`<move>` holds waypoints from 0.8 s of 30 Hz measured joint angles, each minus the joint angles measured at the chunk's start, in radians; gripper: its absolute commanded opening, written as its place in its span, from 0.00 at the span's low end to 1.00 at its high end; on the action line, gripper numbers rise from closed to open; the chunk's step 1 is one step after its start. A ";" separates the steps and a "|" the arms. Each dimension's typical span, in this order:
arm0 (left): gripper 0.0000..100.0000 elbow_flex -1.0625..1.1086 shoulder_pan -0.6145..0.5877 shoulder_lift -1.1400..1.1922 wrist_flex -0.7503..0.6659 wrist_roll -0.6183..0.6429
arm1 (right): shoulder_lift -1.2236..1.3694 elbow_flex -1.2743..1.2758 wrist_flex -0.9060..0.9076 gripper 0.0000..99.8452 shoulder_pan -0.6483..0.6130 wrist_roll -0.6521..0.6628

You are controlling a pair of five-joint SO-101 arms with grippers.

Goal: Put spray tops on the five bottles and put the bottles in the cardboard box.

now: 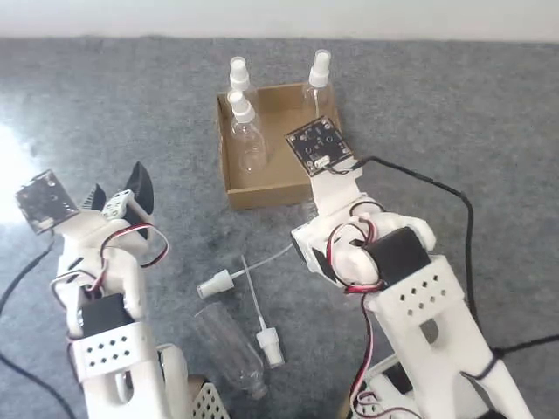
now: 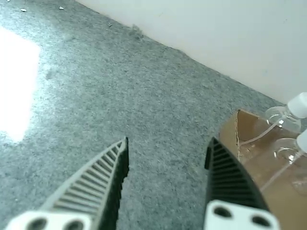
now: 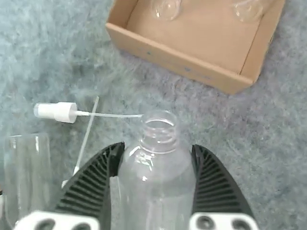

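On the left, the left claw [image 2: 168,143] is hovering wide open above the desk [image 1: 437,105], gripping nothing. Toward the middle, an empty bottle [image 1: 229,345] is lying on its side with two loose spray tops [image 1: 218,284] just beside it. Behind them, capped bottles [image 1: 244,131] are standing inside the box [image 1: 271,194]. Further right, the right claw [image 3: 157,147] is gripping an uncapped bottle [image 3: 153,177] near the box's front wall.

The cardboard box [image 1: 262,194] was plain tan. The bottle [image 3: 153,177] in the right gripper [image 3: 157,147] was clear; the loose spray tops [image 1: 216,284] were white. The fingers [image 3: 91,182] of that gripper and of the left gripper [image 2: 168,139] were black, ribbed, on white bases. The table [image 1: 105,105] was mottled grey, perhaps felt.
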 measured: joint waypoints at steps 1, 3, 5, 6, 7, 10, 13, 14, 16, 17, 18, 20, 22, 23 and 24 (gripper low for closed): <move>0.25 0.000 0.000 0.000 0.000 0.000 | -0.025 0.026 -0.018 0.08 0.014 0.000; 0.25 0.000 0.000 0.000 0.000 0.000 | -0.091 0.081 -0.057 0.08 0.049 0.000; 0.25 0.000 0.012 0.000 0.000 0.003 | -0.164 0.149 -0.101 0.08 0.086 0.000; 0.25 0.000 0.023 0.000 0.000 0.000 | -0.204 0.184 -0.127 0.08 0.094 0.000; 0.25 0.000 0.028 0.000 0.000 0.000 | -0.241 0.224 -0.153 0.08 0.095 0.000; 0.25 0.000 0.034 0.000 0.003 0.000 | -0.350 0.331 -0.232 0.08 0.092 0.000; 0.25 0.000 0.035 0.000 0.015 -0.025 | -0.445 0.414 -0.279 0.08 0.103 0.000; 0.25 0.000 0.037 0.000 0.020 -0.031 | -0.474 0.436 -0.295 0.08 0.103 -0.005; 0.25 0.000 0.063 0.000 0.032 -0.044 | -0.525 0.477 -0.325 0.08 0.100 -0.035; 0.25 0.000 0.075 0.000 0.041 -0.060 | -0.549 0.494 -0.338 0.08 0.100 -0.052; 0.25 0.000 0.089 0.000 0.054 -0.078 | -0.568 0.506 -0.348 0.08 0.100 -0.066; 0.25 -0.014 0.117 0.000 0.097 -0.110 | -0.603 0.535 -0.373 0.08 0.114 -0.087; 0.25 -0.051 0.135 0.000 0.157 -0.120 | -0.631 0.577 -0.416 0.08 0.143 -0.109; 0.25 -0.071 0.141 0.000 0.187 -0.123 | -0.637 0.598 -0.442 0.08 0.157 -0.115; 0.25 -0.091 0.153 0.000 0.221 -0.127 | -0.643 0.620 -0.473 0.08 0.180 -0.118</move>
